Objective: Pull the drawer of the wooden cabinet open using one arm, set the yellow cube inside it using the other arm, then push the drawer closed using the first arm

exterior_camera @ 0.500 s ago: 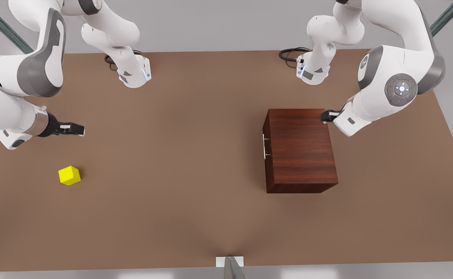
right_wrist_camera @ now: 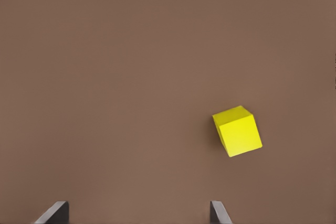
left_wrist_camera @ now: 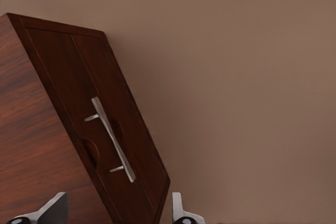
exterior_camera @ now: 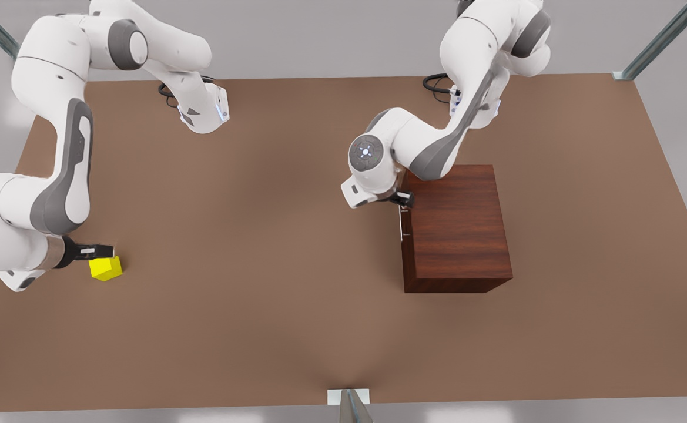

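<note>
Drawer closed, flush in wooden cabinet; silver bar handle on the face turned toward the front view's left. Cabinet on table, right of centre in the front view.

Left gripper parked at the cabinet's upper front edge, just far of the handle, fingers spread apart, nothing held. Placement judged as staging for the pull: handle close ahead but not yet between the fingers.

Yellow cube on the table at far left of the front view. Right gripper above it and slightly to the far side, fingers parted, empty. Cube off-centre in the wrist view; lateral correction likely needed before descent.
</note>
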{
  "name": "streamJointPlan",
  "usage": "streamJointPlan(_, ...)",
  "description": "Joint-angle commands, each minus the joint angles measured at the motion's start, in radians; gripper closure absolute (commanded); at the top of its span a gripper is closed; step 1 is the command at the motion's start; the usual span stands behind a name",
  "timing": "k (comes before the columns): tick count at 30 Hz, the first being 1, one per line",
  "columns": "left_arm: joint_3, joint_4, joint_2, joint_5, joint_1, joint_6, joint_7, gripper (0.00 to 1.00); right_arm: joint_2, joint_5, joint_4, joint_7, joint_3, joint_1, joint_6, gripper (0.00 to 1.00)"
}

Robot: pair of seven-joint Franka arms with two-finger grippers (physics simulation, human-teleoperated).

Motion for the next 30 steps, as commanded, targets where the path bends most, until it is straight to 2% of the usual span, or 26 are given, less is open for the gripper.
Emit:
streamJointPlan(1, 0.0, 0.003, 0.043, 0.107, -0.022, 0.087, -0.377, 0.03, 0.027, -0.023, 0.002, -0.567, -0.001, -0.016, 0.191, 0.0)
streamJointPlan(4, 0.001, 0.002, 0.065, 0.102, -0.04, 0.093, -0.399, 0.04, 0.116, -0.029, -0.007, -0.682, -0.007, -0.065, 0.312, 0.0)
streamJointPlan(9, 0.003, -0.001, 0.078, 0.137, -0.052, 0.076, -0.485, 0.11, 0.177, -0.049, -0.012, -0.825, -0.007, -0.082, 0.377, 0.0)
streamJointPlan(14, 0.008, -0.006, 0.107, 0.18, -0.039, 0.084, -0.706, 0.11, 0.17, -0.048, -0.141, -0.827, -0.007, -0.12, 0.501, 0.0)
streamJointPlan(19, 0.011, -0.006, 0.124, 0.188, -0.036, 0.075, -0.704, 0.11, 0.136, -0.038, -0.25, -0.827, -0.007, -0.143, 0.582, 0.0)
streamJointPlan(30, 0.011, -0.006, 0.15, 0.188, -0.016, 0.087, -0.7, 0.11, 0.125, -0.026, -0.35, -0.722, -0.007, -0.166, 0.654, 0.0)
